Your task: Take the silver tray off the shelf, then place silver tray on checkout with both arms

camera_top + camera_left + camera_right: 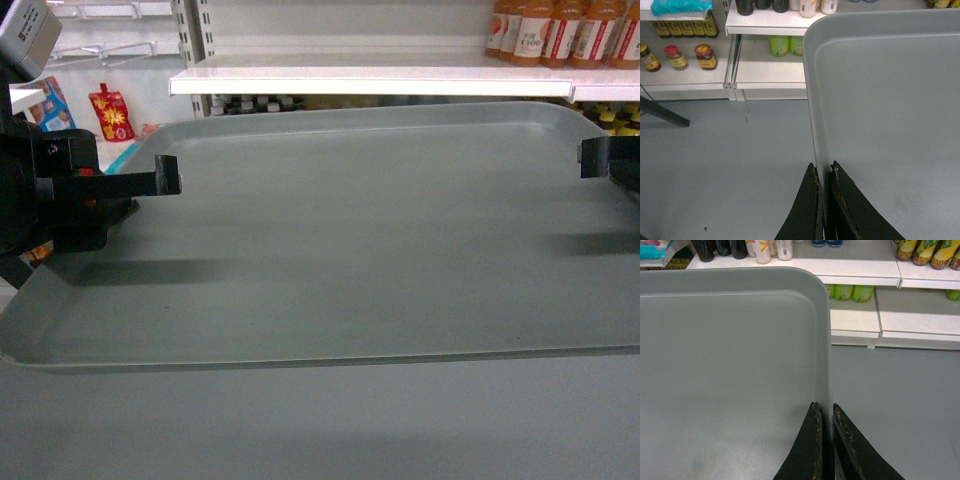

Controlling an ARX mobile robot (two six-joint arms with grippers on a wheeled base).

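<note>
1. The silver tray (340,240), a large flat rectangular grey metal tray with rounded corners and a low upturned rim, is held in the air between the two grippers, off the shelving and above the grey floor (730,160).
2. The left gripper (823,172), black with flat dark finger pads, is clamped on the tray's left rim: one finger lies outside the rim and one inside, pressed close with the rim between them.
3. The right gripper (824,412), likewise black, is clamped on the tray's right rim in the same way, one finger on each side of the edge.
4. In the head view the left gripper's body shows small red marks, with a grey box (25,35) above it at the upper left corner.
5. Beyond the tray's far edge stands the shelf (370,78), a white metal store board with a folded front lip, level with the upper part of the head view.
6. Orange bottles (560,30) stand on the shelf at the upper right.
7. The left wrist view shows lower white shelves with jars (675,56) with red lids and green bottles (785,45).
</note>
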